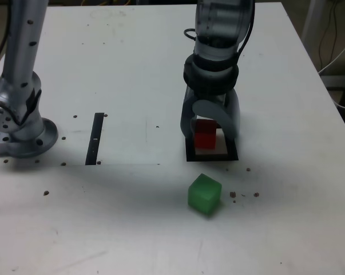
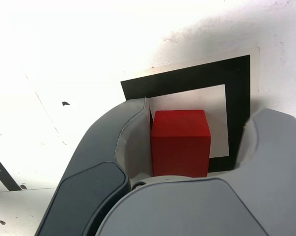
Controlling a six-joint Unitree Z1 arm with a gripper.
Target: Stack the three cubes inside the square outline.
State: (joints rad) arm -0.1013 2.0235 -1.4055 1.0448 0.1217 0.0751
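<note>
- The tool is down over the square outline, right of centre on the white desk in the exterior view.
- Between its jaws sits the red cube, and the wrist view puts that red cube on the white middle of the square outline.
- Jaws are spread here: the wrist view shows a clear gap on one side of the cube, while the other jaw looks just beside it or barely touching. Hard to call that a pinch; I read it as a let-go.
- So cube one looks placed inside the frame. Nothing sits under it, I can tell; the jaws leave the base in view.
- The green cube waits on the desk nearer the camera, just in front of the outline and well clear of the tool.
- No yellow cube in either view.
- A narrow black strip lies off to the exterior view's left, near the arm's base; not part of the job.
- By my judgement it's about a third done: green and yellow are left to stack on the red.
</note>
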